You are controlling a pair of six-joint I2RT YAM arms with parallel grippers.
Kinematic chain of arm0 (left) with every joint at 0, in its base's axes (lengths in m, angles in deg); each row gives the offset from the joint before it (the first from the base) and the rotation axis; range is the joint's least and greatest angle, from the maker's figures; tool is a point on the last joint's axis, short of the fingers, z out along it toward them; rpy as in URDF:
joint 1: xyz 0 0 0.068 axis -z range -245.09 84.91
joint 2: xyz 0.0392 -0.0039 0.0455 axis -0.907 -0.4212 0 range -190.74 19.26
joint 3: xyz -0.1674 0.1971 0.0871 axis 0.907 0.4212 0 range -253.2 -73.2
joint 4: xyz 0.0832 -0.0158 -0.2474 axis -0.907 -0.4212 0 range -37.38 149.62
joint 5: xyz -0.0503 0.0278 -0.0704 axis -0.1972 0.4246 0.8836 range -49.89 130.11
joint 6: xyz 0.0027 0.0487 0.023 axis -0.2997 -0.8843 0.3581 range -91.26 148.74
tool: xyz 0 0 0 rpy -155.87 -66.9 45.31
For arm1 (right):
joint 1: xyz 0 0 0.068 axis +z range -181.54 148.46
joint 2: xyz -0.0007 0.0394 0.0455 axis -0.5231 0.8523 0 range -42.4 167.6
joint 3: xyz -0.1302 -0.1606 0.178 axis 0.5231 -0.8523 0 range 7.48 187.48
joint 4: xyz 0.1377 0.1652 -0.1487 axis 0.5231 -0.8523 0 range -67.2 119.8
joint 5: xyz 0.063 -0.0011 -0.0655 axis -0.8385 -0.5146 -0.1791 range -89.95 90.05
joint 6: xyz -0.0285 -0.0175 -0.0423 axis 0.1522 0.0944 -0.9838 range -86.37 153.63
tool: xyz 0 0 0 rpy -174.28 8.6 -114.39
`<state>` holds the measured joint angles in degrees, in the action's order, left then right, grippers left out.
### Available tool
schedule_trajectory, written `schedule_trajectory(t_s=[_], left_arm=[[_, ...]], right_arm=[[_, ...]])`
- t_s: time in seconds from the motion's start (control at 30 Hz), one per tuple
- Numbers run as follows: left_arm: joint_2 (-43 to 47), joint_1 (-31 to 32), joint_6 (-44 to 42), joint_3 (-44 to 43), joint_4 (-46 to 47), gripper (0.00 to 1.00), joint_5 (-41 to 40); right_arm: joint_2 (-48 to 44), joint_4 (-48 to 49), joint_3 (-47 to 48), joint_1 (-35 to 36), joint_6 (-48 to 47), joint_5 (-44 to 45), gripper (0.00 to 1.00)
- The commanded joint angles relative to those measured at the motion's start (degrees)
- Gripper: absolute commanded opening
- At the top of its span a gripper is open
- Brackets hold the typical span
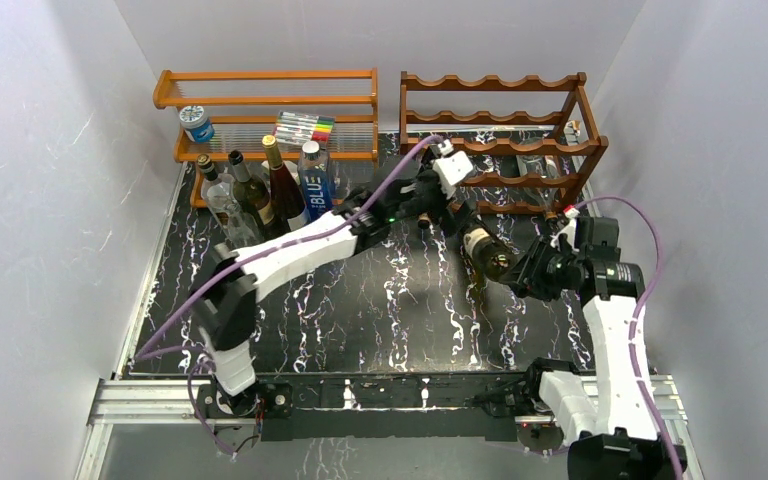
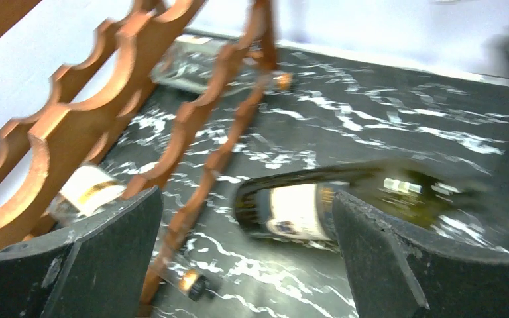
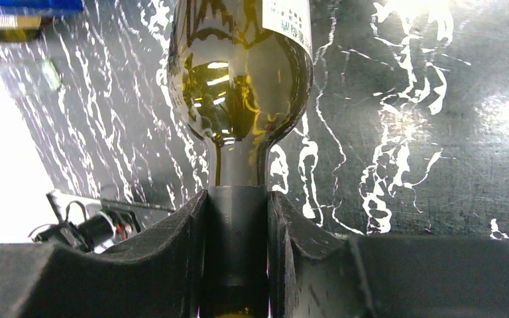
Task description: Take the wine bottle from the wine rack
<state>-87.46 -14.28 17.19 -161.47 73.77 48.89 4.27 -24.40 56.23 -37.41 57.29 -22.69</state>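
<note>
Marbled table: wine bottle, "BLUE" bottle

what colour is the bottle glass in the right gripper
Dark olive-green wine bottle, clearest in the right wrist view.

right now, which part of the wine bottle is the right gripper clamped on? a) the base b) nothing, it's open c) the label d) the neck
d: the right wrist view shows the right gripper shut around the thin neck of the wine bottle, just below its rounded shoulder.
</note>
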Motion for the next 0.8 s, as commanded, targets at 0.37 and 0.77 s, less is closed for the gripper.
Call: schedule_trajectory(t_s=[0.37, 0.77], left_arm=[[18.12, 8.96, -22.23, 22.52, -1.52, 0.98, 13.76], [15.0, 9.58, -27.53, 22.59, -9.16, 0.98, 7.56]], right_arm=[[17.58, -5.0, 20.33, 19.7, -11.4, -9.06, 0.0], [20.68, -6.61, 23.44, 26.7, -12.49, -7.1, 0.0]])
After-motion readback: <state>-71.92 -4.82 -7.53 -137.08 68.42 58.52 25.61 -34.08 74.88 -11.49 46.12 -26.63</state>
